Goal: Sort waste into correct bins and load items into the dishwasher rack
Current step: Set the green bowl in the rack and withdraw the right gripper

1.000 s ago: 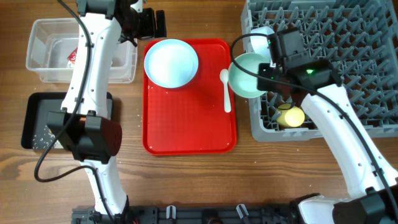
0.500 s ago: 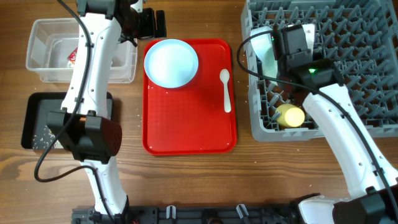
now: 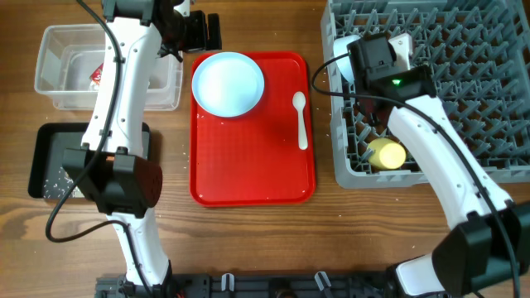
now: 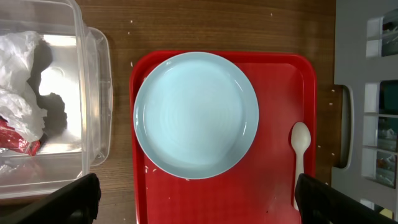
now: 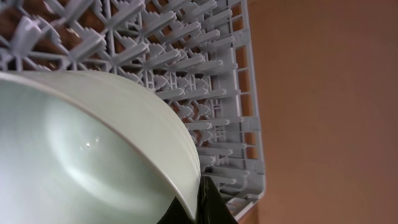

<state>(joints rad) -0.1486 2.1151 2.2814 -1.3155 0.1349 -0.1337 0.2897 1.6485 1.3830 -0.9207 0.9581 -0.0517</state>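
Right wrist view: the right gripper [image 5: 198,205] is pinched shut on the rim of the pale green bowl [image 5: 81,155], lower left of frame, tilted over the dishwasher rack [image 5: 186,62] pegs. Best to settle the rim between two peg rows before letting go

Overhead: the bowl is mostly hidden under the wrist at the rack's upper-left corner

Left wrist view: the left gripper [image 4: 198,200] gapes wide, empty, above the plate [image 4: 196,115]

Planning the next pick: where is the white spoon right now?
Overhead, the spoon lies on the red tray near its right edge, just right of the plate and left of the rack.
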